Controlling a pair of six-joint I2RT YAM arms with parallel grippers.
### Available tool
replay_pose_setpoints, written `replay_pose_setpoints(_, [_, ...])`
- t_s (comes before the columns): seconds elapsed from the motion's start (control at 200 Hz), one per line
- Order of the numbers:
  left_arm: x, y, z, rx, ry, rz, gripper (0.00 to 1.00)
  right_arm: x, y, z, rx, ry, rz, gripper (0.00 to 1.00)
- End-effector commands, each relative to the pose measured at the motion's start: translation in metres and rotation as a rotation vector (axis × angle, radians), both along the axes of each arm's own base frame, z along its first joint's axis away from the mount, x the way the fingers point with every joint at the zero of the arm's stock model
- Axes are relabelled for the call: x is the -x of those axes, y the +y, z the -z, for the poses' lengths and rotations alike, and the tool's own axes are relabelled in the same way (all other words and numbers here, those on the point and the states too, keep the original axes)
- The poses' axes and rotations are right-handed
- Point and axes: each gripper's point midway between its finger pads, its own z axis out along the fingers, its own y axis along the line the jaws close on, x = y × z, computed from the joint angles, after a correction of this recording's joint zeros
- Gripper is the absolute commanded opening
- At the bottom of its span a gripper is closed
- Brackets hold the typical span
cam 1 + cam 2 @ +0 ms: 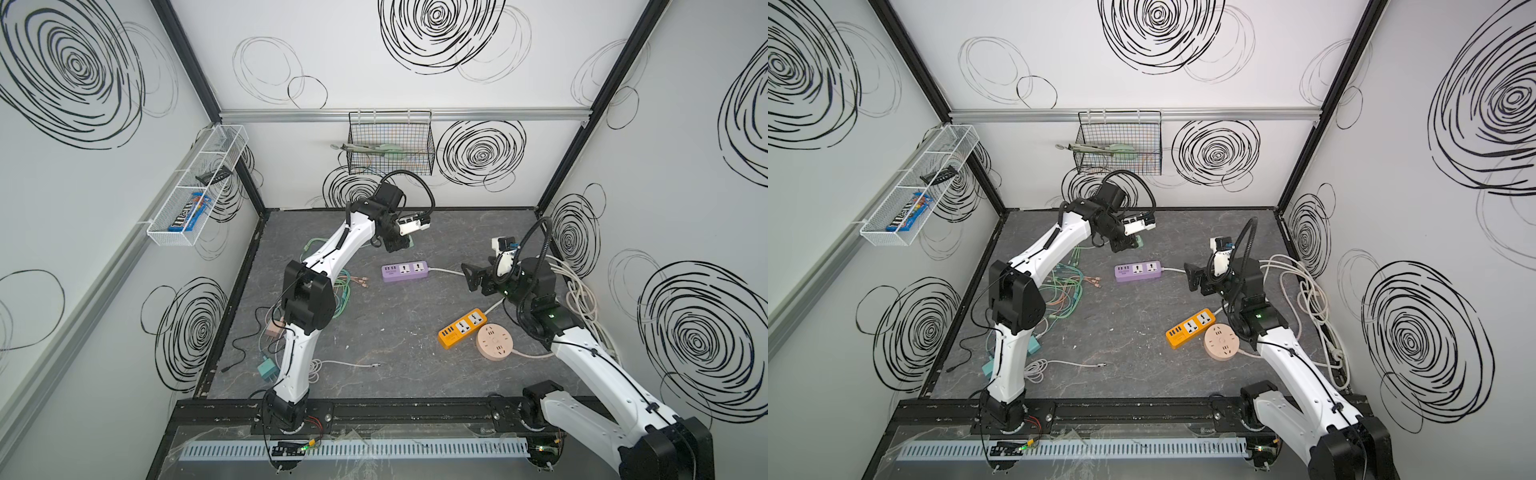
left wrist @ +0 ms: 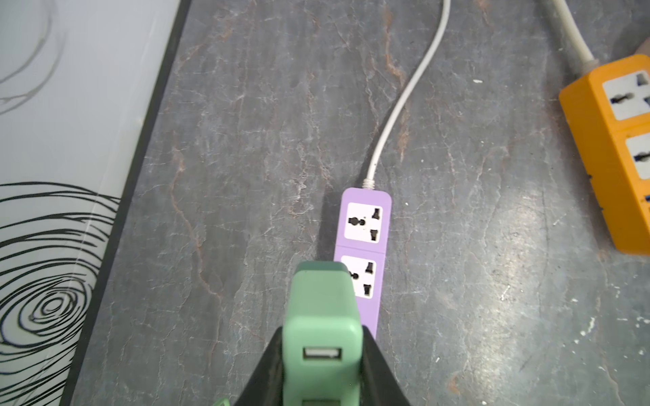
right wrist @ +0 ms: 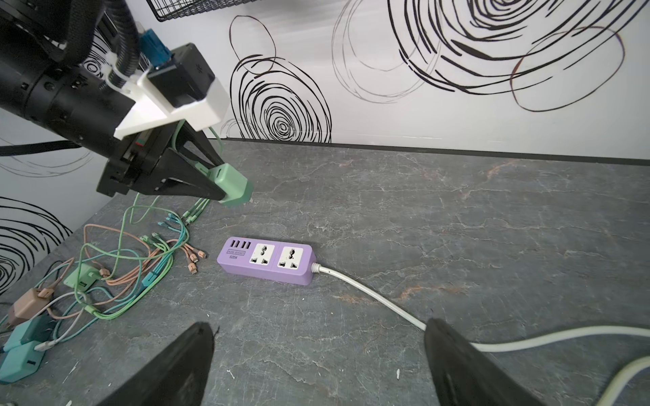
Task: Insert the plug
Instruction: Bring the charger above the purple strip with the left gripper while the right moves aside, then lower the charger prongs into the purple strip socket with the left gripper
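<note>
The pick-up stage is complete: the left fingers (image 3: 197, 182) are clamped on the green plug (image 3: 234, 188) by its two side faces, with its USB end facing back toward the wrist. The plug is held in the air above the bench (image 3: 457, 228), clear of the surface, just beyond the purple power strip (image 3: 267, 262) on the side of the rear wall. In both top views it sits behind the strip rather than over it. In the left wrist view the plug's front end overlaps the edge of the nearer socket, so alignment is judged close but not finished. Both universal sockets on the purple strip are empty, and its white cord runs off toward the right arm. The right fingers (image 3: 169, 369) are spread wide and hold nothing, and they hover near the cord end of the strip without touching it. Remaining steps, as judged: centre the prongs over a socket, lower, and press home; bracing the strip may be required, since it lies loose. The orange strip (image 1: 462, 328), the round socket (image 1: 495, 341) and the loose cables (image 3: 123, 253) lie well apart and untouched.
</note>
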Motion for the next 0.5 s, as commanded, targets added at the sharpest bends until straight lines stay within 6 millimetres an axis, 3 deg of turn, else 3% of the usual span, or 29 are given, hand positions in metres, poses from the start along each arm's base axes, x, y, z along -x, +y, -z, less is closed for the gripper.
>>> replay_pose_setpoints(0.0, [0.011,-0.004,0.014,-0.04,0.034,0.061,0.0,0.003,-0.007,-0.002,0.023,-0.013,0.027,0.97])
replay_pose_setpoints(0.195, [0.02,-0.001,0.042,-0.126,0.068,0.072,0.0,0.003,-0.009,-0.002,0.04,-0.013,0.03,0.97])
replay_pose_setpoints(0.495, [0.022,-0.007,0.061,-0.176,0.092,0.087,0.0,0.0,-0.005,0.004,0.046,0.009,0.014,0.97])
